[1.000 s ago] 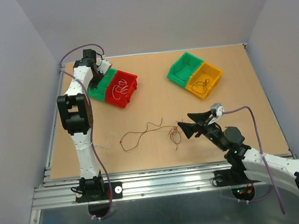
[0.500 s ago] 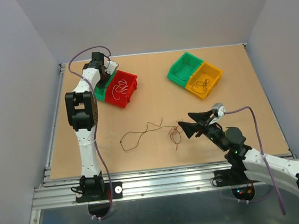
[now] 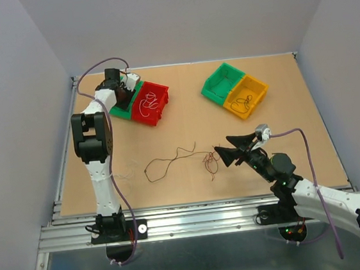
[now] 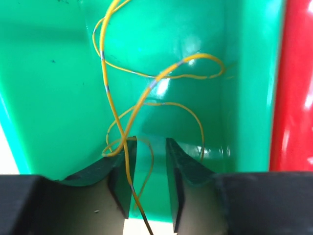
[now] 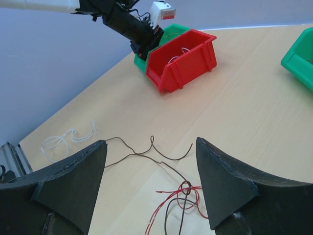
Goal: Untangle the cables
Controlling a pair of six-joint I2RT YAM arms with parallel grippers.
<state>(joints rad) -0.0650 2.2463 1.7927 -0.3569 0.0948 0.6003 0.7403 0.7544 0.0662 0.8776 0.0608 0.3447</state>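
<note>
Left tool [image 4: 148,147] reaching far, parted inside green bin [image 4: 49,73]; right tool [image 5: 150,147] wide open by cables [image 5: 183,193].

The green bin [image 4: 49,73] and yellow wire [image 4: 146,93] crowd the left pincer [image 4: 148,147]

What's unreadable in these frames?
- Top view: green bin contents hidden by the left arm.
- Left wrist view: yellow wire runs between left gripper fingers and off the bottom edge; contact unclear.
- Right wrist view: red-brown clump cut by bottom edge.
- Top view: whitish wire too faint to trace.
</note>
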